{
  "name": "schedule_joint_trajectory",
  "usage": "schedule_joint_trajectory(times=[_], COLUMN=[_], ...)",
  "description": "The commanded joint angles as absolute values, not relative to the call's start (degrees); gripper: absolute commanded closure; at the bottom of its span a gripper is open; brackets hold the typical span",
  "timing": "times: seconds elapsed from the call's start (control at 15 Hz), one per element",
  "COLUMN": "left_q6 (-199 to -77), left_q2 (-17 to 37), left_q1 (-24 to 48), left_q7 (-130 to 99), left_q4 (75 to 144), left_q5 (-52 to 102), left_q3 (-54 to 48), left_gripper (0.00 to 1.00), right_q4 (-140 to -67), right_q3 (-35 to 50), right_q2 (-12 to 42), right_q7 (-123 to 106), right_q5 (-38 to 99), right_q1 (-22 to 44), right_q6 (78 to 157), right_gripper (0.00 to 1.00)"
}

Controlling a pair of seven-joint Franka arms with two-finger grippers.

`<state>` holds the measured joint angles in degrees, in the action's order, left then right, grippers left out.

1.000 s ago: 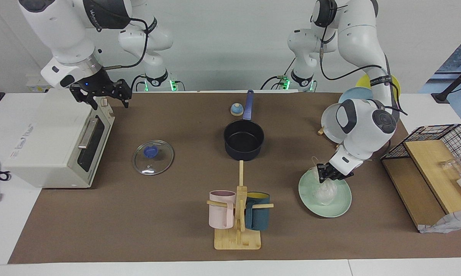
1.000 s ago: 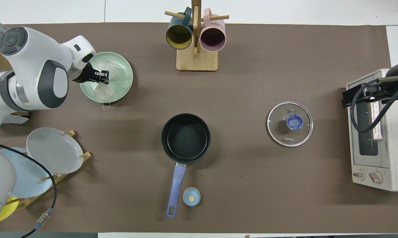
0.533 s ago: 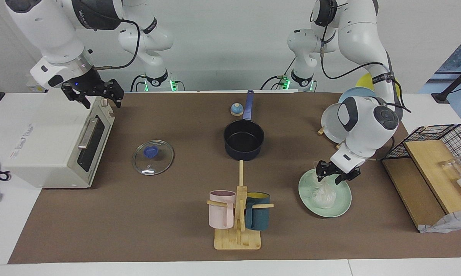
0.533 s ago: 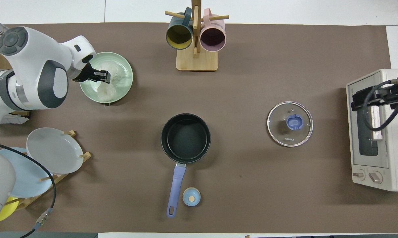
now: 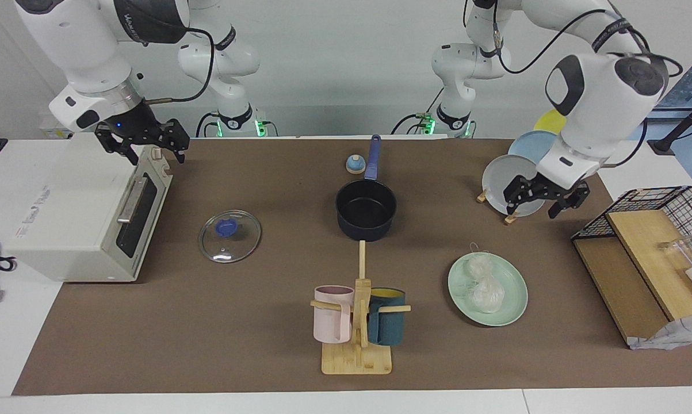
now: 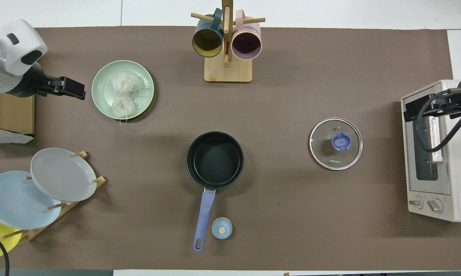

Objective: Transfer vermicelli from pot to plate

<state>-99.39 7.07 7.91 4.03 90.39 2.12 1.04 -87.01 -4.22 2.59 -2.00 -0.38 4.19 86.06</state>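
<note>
Now, facing view: noodles (image 5: 482, 283) resting on green plate (image 5: 488, 289), pot (image 5: 366, 209) empty. Left tool (image 5: 544, 197) raised, prongs apart, holding nothing; right tool (image 5: 144, 142) waiting over oven (image 5: 72, 208), prongs apart. Overhead view: retreat best kept high, away from plate rack (image 6: 42, 199).

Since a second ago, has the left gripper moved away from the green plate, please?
Yes. The left gripper has lifted off the plate, leaving the noodles, and now hangs open near the plate rack.

Toaster oven (image 5: 87, 213), glass lid (image 5: 230, 236), mug rack (image 5: 358, 322).
</note>
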Motion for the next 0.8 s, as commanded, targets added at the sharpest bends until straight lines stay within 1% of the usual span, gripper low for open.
schedule_joint_trajectory(times=[0.0, 0.2, 0.4, 0.53, 0.6, 0.73], left_q6=[-93.3, -88.6, -84.9, -86.3, -87.2, -85.4], left_q2=[1.0, -2.1, -4.0, -4.1, -3.8, -2.7], left_q1=[7.8, 6.6, 5.9, 4.9, 4.6, 4.5], left_q7=[2.4, 2.2, 1.8, 1.7, 0.5, -0.7], left_q4=[92.4, 92.4, 94.2, 95.4, 94.9, 91.7], left_q5=[0.6, 0.6, 0.6, 0.6, 0.6, 0.6], left_q3=[1.1, 0.8, 0.4, -1.1, -1.6, -2.5], left_gripper=[0.00, 0.00, 0.00, 0.00, 0.00, 0.00], right_q4=[-87.9, -87.9, -87.9, -87.9, -87.9, -87.7], right_q3=[-4.0, -4.0, -4.0, -4.0, -4.0, -3.9], right_q2=[1.7, 1.6, 1.5, 1.6, 1.6, 1.6], right_q7=[-1.6, -1.6, -1.6, -1.6, -1.6, -1.7], right_q5=[-0.5, -0.5, -0.5, -0.5, -0.5, -1.1], right_q1=[4.0, 4.0, 4.0, 4.0, 4.0, 4.0], right_q6=[87.2, 87.2, 87.1, 87.2, 87.3, 87.2], right_gripper=[0.00, 0.00, 0.00, 0.00, 0.00, 0.00])
